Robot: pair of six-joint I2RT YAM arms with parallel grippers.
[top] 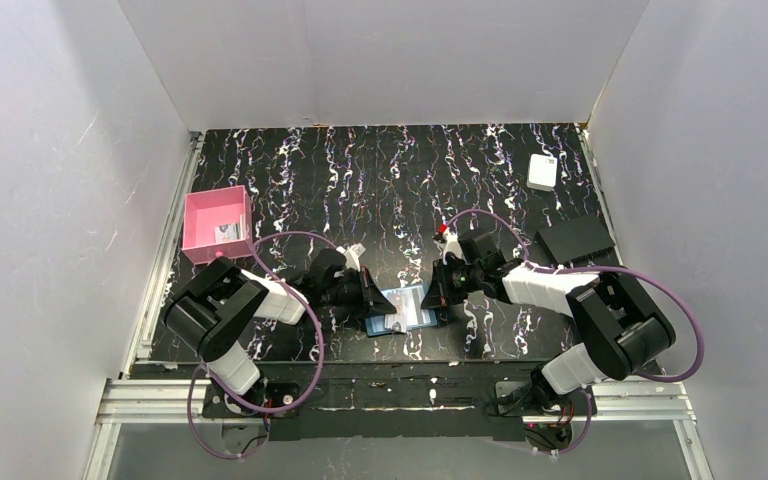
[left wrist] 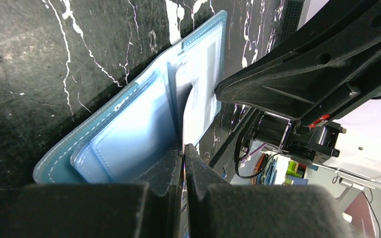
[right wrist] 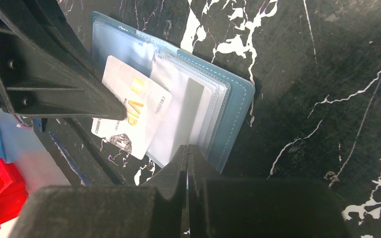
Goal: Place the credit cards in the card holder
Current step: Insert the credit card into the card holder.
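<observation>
Card holder (top: 405,308) lies open near the front edge of the black marbled desk (top: 360,170), between both arms; the left gripper (left wrist: 184,148), jaws closed, pinches a pale credit card (right wrist: 129,111) marked VIP, held slantwise over the holder's clear sleeves (right wrist: 198,109); the right gripper (right wrist: 187,149), jaws together, touches the sleeves' edge, though any grip there is unclear; what looks like a second credit card (top: 226,232) sits in the pink tray (top: 195,215) at left.
</observation>
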